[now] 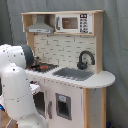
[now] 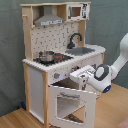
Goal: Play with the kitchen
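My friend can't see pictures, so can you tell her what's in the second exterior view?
A white robot arm reaches toward the front of a toy kitchen whose windowed oven door hangs open. A small pot sits on the stovetop, beside a sink with a black faucet.

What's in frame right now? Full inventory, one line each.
kitchen: 1, white and light wood, centre in both exterior views
hood: 1, grey, top shelf above the stovetop
microwave: 1, white with dark window, top shelf beside the hood
faucet: 1, black, behind the sink
sink: 1, grey, set in the counter
pot: 1, metallic, on the stovetop
oven door: 1, white with window, swung open in the second exterior view
arm: 1, white, the first exterior view's left
tool: 1, white, at the kitchen front above the open oven door
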`<state>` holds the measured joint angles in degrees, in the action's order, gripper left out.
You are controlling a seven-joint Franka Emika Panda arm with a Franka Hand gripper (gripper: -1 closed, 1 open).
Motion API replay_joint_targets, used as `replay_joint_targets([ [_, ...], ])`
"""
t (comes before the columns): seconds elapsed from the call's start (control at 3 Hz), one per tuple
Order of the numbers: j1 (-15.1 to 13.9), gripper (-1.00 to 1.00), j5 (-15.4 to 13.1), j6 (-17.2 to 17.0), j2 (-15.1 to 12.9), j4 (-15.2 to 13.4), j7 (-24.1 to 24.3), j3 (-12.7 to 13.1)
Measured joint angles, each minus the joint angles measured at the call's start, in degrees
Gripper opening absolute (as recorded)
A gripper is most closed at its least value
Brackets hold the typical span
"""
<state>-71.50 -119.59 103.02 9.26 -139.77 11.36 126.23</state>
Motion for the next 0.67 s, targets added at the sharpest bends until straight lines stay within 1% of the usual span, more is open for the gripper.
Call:
replay_joint_targets([
  [0.33, 0.0, -1.0, 0.4, -0.1, 0.0, 0.0, -0.6, 0.0],
  [0.67, 0.0, 1.0, 0.6, -0.1, 0.0, 0.0, -0.6, 0.0],
])
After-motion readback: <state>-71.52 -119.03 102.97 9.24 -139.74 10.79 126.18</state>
